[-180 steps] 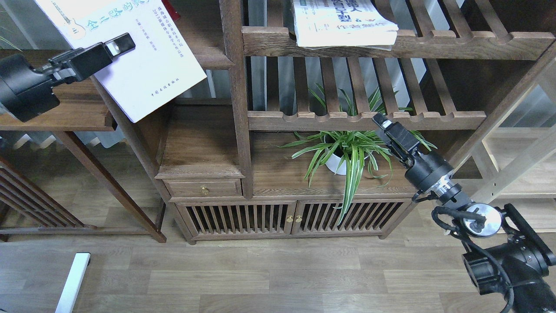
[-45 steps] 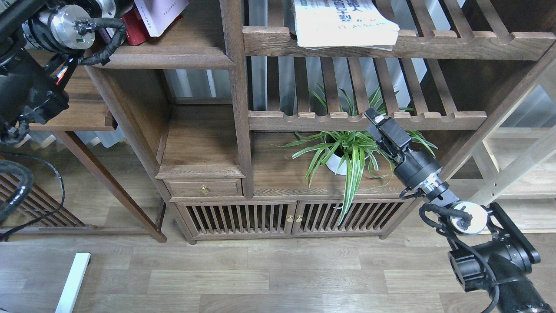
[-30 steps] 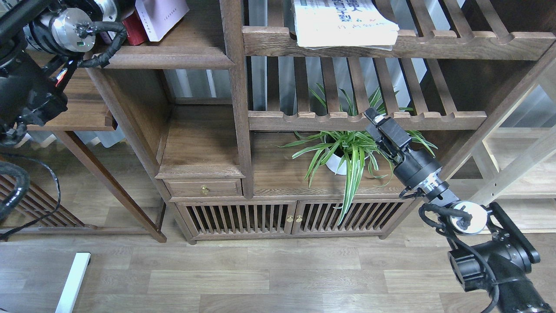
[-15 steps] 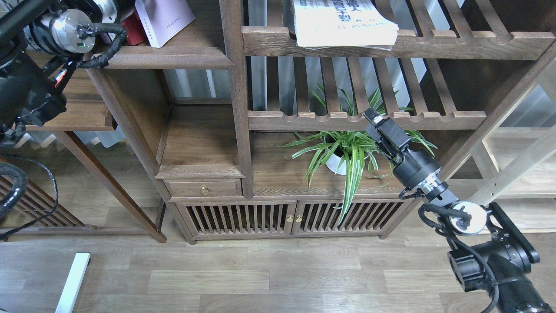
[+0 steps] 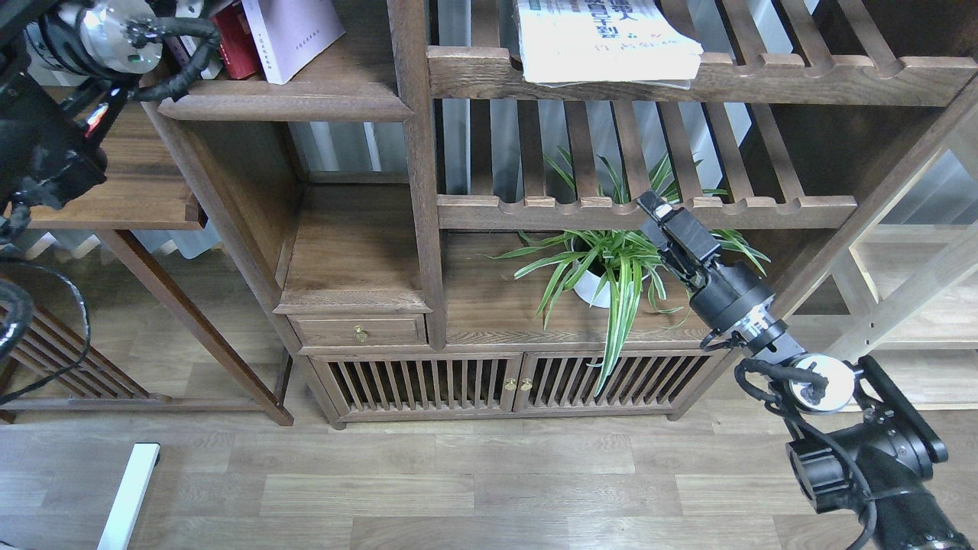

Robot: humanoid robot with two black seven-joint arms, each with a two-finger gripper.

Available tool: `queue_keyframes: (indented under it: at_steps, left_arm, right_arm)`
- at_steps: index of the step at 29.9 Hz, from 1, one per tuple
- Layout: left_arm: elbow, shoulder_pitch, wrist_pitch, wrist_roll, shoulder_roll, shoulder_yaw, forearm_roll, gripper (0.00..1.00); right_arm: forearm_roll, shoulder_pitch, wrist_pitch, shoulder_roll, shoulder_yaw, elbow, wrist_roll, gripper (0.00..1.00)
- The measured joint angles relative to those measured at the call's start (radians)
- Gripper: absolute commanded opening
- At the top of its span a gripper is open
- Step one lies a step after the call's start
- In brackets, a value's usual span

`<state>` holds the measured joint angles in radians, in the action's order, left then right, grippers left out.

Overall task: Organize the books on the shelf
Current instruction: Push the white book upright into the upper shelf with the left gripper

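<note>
the left arm (image 5: 46, 114) has pulled up and left in the last moments, and its gripper is out of the picture, so i cannot tell its state. right of it the red book (image 5: 233, 50) and the lavender-white book (image 5: 294, 34) now stand upright on the shelf (image 5: 283, 103), so this placing looks done. far right, the right gripper (image 5: 663, 221) hangs near the plant (image 5: 611, 267), fingers together and empty.

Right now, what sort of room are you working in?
Probably a home study or a furniture showroom: a tall dark wooden bookcase holding books, a potted spider plant on its cabinet top, and wood-plank flooring.
</note>
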<state>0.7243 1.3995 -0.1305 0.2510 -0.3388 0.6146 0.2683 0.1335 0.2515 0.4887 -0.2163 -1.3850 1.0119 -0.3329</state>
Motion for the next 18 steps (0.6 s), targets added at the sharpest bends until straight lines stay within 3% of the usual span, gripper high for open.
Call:
queue_keyframes:
  at_steps: [18]
  left_arm:
    - [0.025, 0.011, 0.005, 0.007, -0.05, 0.015, -0.001, 0.35]
  right_arm:
    - [-0.003, 0.023, 0.0, 0.008, 0.024, -0.001, -0.002, 0.91]
